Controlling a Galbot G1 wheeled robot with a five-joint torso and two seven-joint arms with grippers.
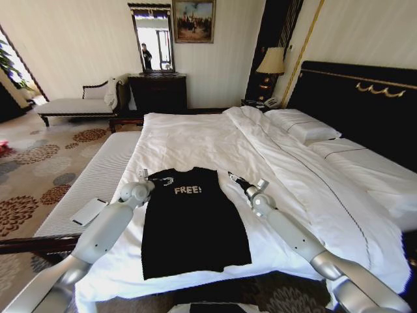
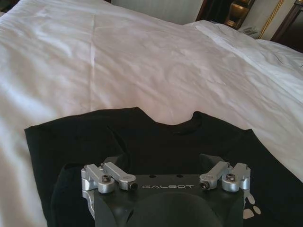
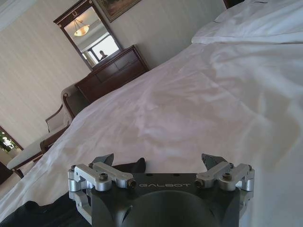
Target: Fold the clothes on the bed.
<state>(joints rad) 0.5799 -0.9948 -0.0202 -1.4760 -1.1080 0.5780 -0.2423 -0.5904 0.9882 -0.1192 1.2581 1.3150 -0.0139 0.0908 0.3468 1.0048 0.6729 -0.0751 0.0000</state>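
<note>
Black T-shirt reads "FREE!"; hands marked GALBOT

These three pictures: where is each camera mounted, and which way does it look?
Head view: from the robot's head, down on the bed and T-shirt; both arms show, left gripper, right gripper.
Left wrist view: behind the left gripper, open over the T-shirt.
Right wrist view: behind the right gripper, open, facing a mirror.
Shared: the T-shirt and white sheets.

We see a dark wooden dresser under a tall mirror, a framed painting, a bedside lamp, an upholstered chaise, and floral carpet.
</note>
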